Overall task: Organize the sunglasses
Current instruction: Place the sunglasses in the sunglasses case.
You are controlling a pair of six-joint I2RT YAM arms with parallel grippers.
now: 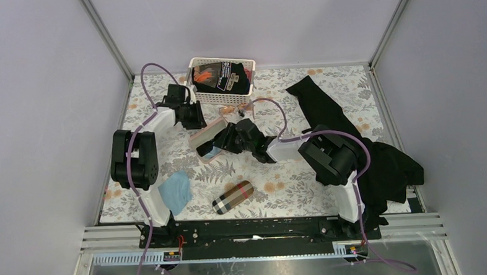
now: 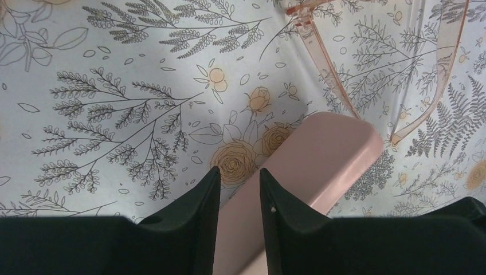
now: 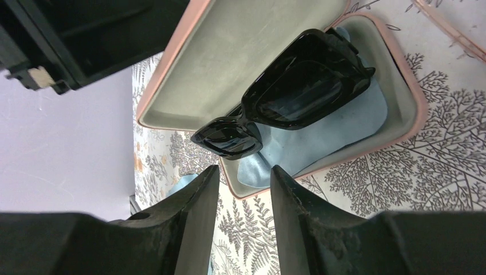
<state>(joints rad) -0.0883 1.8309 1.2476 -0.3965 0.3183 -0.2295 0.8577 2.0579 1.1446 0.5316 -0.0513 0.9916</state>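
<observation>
The black-framed sunglasses [image 3: 298, 94] lie folded on a light-blue cloth [image 3: 326, 134] inside the open pink case [image 3: 414, 106]. One end of them leans out over the near rim. My right gripper [image 3: 243, 172] is open just short of that end, with nothing between its fingers. My left gripper [image 2: 239, 177] is part open behind the case's raised pink lid [image 2: 321, 163]. The plastic-framed sunglasses [image 2: 438, 74] with pale orange-pink arms rest unfolded on the tablecloth just beyond the lid, near the basket [image 1: 235, 108]. In the top view both grippers meet at the case [image 1: 205, 136].
A white basket [image 1: 224, 96] with dark items stands at the back. A black garment [image 1: 330, 112] drapes over the right side of the table. A plaid case [image 1: 232, 197] and a second light-blue cloth [image 1: 176, 191] lie near the front.
</observation>
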